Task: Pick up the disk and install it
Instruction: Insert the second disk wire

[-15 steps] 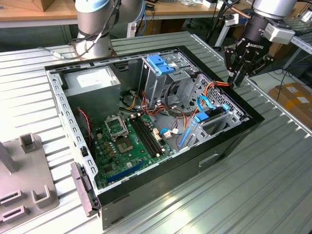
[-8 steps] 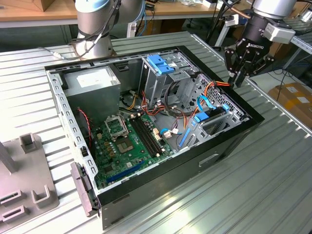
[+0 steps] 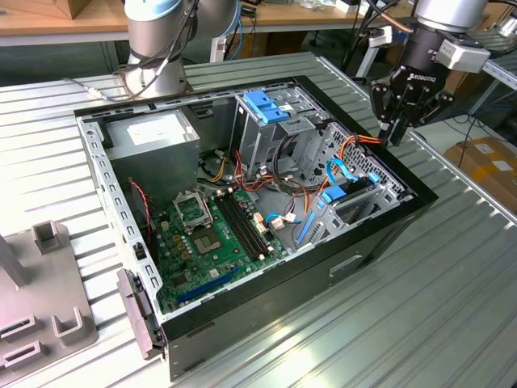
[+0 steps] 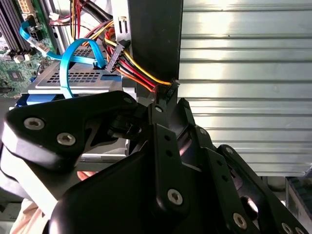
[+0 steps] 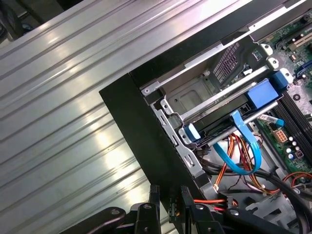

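Disk [image 5: 229, 124] sits slotted in the computer case's [image 3: 380, 234] drive bay, long axis diagonal across my first wrist view; my gripper [image 3: 397, 129], part open and empty, hovers over the case edge.

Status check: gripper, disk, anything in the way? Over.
Gripper over case wall, exterior view's right. Blue-framed grey unit seated inside, possibly the disk. Cable bundle close beside gripper.

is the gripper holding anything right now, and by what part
The gripper holds nothing; its fingers are part open near a small black cable connector at the case edge.
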Controlling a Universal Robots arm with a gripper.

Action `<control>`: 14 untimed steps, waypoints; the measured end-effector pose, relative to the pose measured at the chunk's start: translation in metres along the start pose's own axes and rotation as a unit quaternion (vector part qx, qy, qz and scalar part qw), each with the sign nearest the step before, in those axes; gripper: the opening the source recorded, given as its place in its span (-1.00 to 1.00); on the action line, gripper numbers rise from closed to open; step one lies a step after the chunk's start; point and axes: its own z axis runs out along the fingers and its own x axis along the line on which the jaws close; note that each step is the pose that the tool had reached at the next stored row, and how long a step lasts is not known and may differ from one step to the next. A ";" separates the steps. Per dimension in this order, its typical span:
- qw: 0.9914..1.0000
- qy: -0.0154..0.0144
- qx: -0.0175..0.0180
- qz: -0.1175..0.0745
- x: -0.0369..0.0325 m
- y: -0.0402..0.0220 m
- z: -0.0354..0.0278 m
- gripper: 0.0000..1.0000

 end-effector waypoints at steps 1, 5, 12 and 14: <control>1.000 0.000 0.000 -0.001 -0.0001 0.0000 0.0001 -0.40; 1.000 0.000 -0.001 -0.001 0.0000 -0.0002 0.0000 -0.40; 1.000 0.000 0.000 -0.001 -0.0003 -0.0008 -0.0017 -0.40; 1.000 0.000 0.000 -0.001 -0.0005 -0.0010 -0.0028 -0.40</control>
